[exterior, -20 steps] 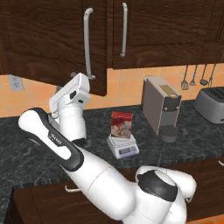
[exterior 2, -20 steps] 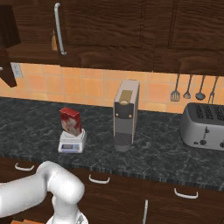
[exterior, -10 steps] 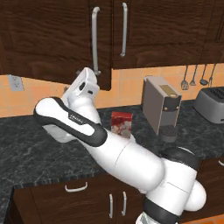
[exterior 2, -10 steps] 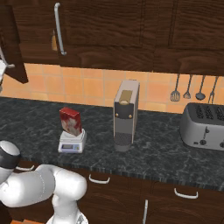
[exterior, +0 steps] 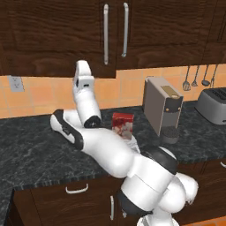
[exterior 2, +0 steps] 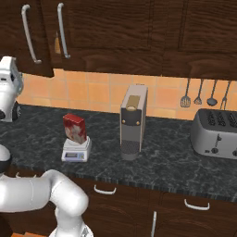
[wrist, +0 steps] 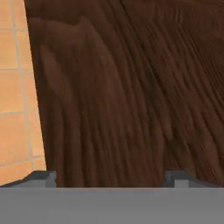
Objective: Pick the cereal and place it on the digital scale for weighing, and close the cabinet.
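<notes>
The red cereal (exterior 2: 75, 128) box stands upright on the small white digital scale (exterior 2: 77, 150) on the dark counter. From the left, the cereal (exterior: 123, 125) shows just behind my arm. The cabinet's (exterior: 66, 35) left door stands almost shut. A thin amber sliver still shows between its two doors (exterior 2: 46, 32). My gripper (exterior: 81, 65) points up against the lower edge of that left door. Up close, my gripper (wrist: 110, 178) is open, its fingertips (wrist: 43, 177) wide apart against dark wood, nothing between them.
A tall grey coffee machine (exterior 2: 133, 120) stands right of the scale, and a toaster (exterior 2: 217, 134) sits farther right. Utensils (exterior 2: 199, 92) hang on the orange tiled wall. Long silver handles (exterior: 106, 33) run down both doors. Lower cabinets (exterior 2: 106, 203) line the counter front.
The left cabinet door has swung from wide open to nearly shut, with my hand following it rightward and up. The cereal and scale have not moved.
</notes>
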You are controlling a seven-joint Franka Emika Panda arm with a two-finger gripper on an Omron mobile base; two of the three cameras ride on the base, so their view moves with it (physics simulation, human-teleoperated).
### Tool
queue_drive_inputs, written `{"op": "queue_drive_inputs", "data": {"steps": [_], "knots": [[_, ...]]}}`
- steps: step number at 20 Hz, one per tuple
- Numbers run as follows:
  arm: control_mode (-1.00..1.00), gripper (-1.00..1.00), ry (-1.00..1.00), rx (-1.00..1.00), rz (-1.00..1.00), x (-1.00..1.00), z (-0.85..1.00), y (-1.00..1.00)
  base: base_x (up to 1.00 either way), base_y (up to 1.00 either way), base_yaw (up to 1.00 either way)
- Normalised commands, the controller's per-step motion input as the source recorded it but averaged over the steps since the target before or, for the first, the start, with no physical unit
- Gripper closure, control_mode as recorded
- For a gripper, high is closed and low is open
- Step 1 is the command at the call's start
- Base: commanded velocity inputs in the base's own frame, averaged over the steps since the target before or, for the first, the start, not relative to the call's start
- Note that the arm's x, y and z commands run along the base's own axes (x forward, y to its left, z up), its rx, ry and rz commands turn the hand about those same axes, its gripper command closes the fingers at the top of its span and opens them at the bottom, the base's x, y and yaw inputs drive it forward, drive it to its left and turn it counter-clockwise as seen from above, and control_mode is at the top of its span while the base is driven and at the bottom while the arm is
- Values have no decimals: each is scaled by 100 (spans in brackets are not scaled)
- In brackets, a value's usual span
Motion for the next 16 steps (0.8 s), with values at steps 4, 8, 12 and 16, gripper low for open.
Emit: {"op": "queue_drive_inputs", "data": {"steps": [4, 8, 12, 16], "knots": [[-100, -100, -1, -24, -36, 82, 29, 0, 0, 0, 0], [-100, -100, 1, -11, -36, 87, 31, 2, 0, 0, 0], [-100, -100, 2, -9, -33, 84, 12, 6, 0, 0, 0], [-100, -100, 0, 0, -24, -6, 49, -41, 0, 0, 0]]}}
